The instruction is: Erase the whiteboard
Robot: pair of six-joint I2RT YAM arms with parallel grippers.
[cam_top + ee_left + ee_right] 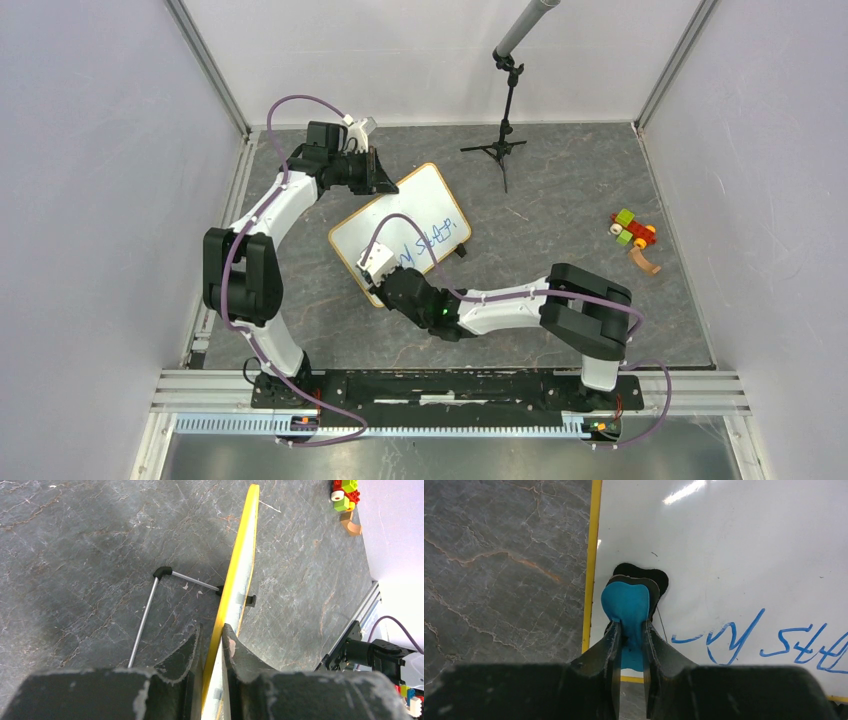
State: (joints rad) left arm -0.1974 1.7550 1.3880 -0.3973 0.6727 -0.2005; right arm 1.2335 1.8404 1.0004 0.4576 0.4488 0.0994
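The whiteboard point(400, 225) is a white board with a yellow frame and blue handwriting point(425, 248), lying tilted in the middle of the floor. My left gripper point(382, 172) is shut on its far-left edge; in the left wrist view the jaws pinch the yellow edge point(235, 580) of the board. My right gripper point(378, 272) is shut on a blue eraser point(626, 607) with a black pad, pressed on the board's near-left corner, left of the blue writing point(744, 637). The whiteboard point(734, 555) fills the middle and right of the right wrist view.
A black tripod stand point(503, 130) with a grey tube stands at the back. Coloured toy blocks point(632, 232) lie at the right, also in the left wrist view point(345, 492). A thin metal rod leg point(145, 615) sticks out behind the board. White walls enclose the floor.
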